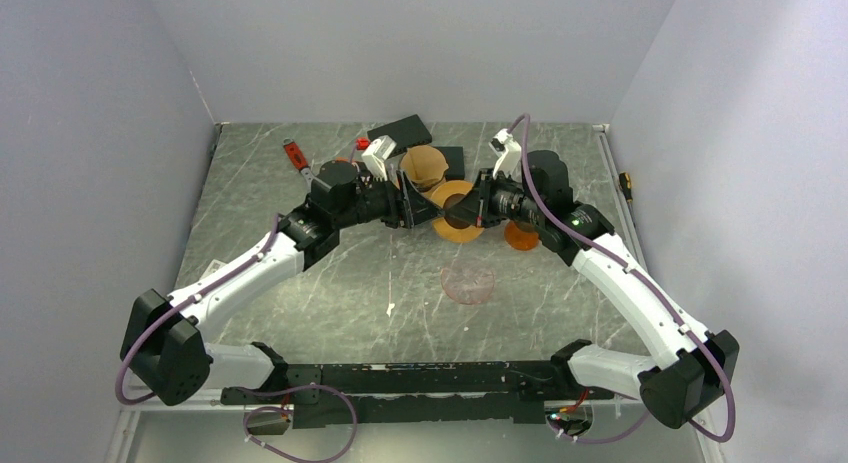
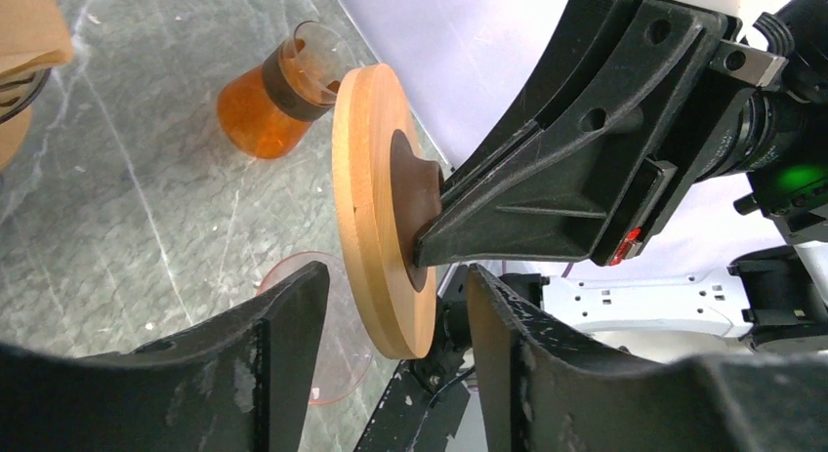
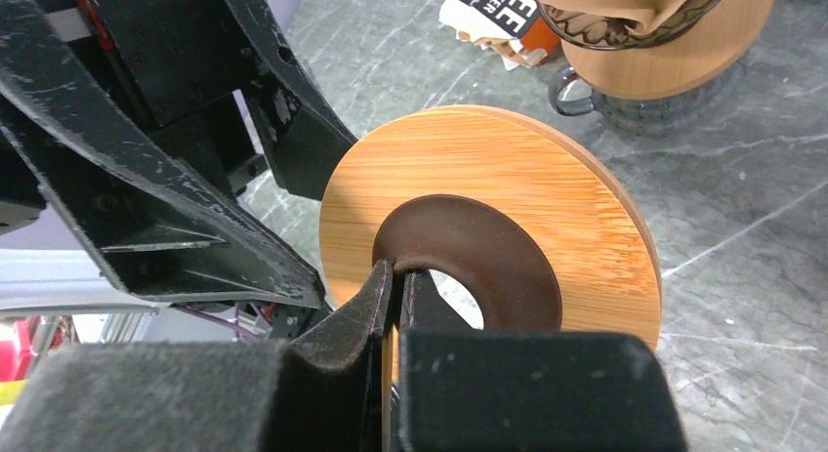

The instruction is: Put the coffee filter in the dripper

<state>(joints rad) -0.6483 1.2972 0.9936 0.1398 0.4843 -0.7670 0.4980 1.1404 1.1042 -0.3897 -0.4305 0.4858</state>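
Bright, soft, even light from overhead; only faint, diffuse shadows on the marbled table. Faint violet cast on the walls. Sharp from above. At the right wrist, crisp grain on the wooden dripper, blurred nearest on the black fingers.

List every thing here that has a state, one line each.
Round wooden disc with dark centre ring: held up, gripped by its ring.
Right hand: shut on the disc's dark ring.
Left hand: open, fingers either side of the disc's rim.
Orange glass carafe: standing, untouched.
Clear pink round lid: lying flat, untouched.
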